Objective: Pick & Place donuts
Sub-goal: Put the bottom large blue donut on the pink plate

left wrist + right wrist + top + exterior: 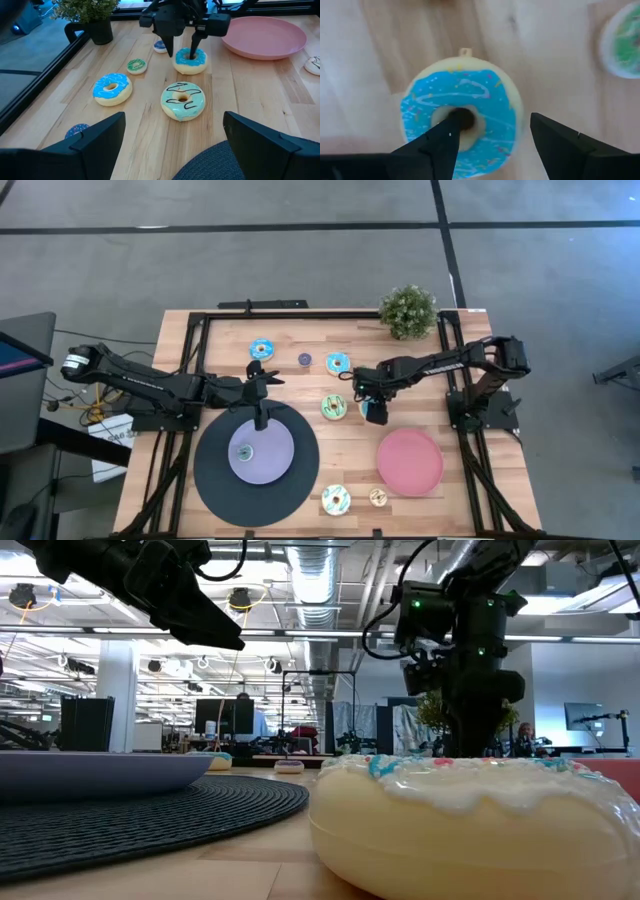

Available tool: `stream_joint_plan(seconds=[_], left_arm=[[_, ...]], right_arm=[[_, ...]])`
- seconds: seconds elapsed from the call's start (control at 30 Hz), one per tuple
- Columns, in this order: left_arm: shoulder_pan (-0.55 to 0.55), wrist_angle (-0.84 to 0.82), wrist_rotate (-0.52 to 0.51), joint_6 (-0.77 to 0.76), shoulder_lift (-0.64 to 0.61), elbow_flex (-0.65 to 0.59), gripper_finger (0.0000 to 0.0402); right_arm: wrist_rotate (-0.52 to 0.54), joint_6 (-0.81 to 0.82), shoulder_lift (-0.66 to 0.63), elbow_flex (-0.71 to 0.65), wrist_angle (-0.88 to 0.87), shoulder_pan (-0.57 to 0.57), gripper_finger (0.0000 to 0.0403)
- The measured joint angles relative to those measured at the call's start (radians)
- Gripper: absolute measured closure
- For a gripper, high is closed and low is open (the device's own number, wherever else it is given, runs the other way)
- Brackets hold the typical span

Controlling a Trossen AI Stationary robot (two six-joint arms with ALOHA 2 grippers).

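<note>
My right gripper [370,408] [495,122] is open and points down over a blue-iced donut [470,95] [190,61] lying flat on the table. One finger stands in its hole and the other outside its ring. My left gripper [262,394] [174,120] is open and empty above the far rim of the black disc [215,480]. A green-iced donut [333,407] [183,100] lies beside the right gripper. Two more blue donuts [261,348] [338,363] and a small purple one [304,360] lie farther back. A white donut [336,499] [470,820] and a small one [378,497] lie near the front edge. My right gripper comes from above, fingers pointing down, astride the ring of the blue-iced donut: one finger [447,135] in the hole [465,120], the other [555,140] outside the rim. Whether either finger touches the donut I cannot tell. The donut lies flat on the table.
A lavender plate [280,465] with a small piece [244,451] on it sits on the black disc. A pink plate [410,462] lies near the right front. A potted plant [408,310] stands at the far edge. A black frame [200,330] borders the table.
</note>
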Motion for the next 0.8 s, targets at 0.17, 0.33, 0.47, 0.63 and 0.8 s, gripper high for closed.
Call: stream_joint_plan(seconds=[0.17, 0.33, 0.47, 0.63, 0.8], left_arm=[[0.0, 0.0, 0.0, 0.0, 0.0, 0.0, 0.0072], [0.0, 0.0, 0.0, 0.0, 0.0, 0.0, 0.0072], [0.0, 0.0, 0.0, 0.0, 0.0, 0.0, 0.0072], [0.0, 0.0, 0.0, 0.0, 0.0, 0.0, 0.0072], [0.0, 0.0, 0.0, 0.0, 0.0, 0.0, 0.0072]], right_arm=[[0.049, 0.021, 0.0, -0.023, 0.011, 0.011, 0.0176], [0.039, 0.023, 0.0, -0.023, 0.025, 0.021, 0.0182], [0.023, 0.023, 0.0, -0.023, 0.027, 0.02, 0.0195], [0.022, 0.023, 0.0, -0.023, 0.027, 0.02, 0.0232], [0.022, 0.023, 0.0, -0.023, 0.027, 0.02, 0.0272]])
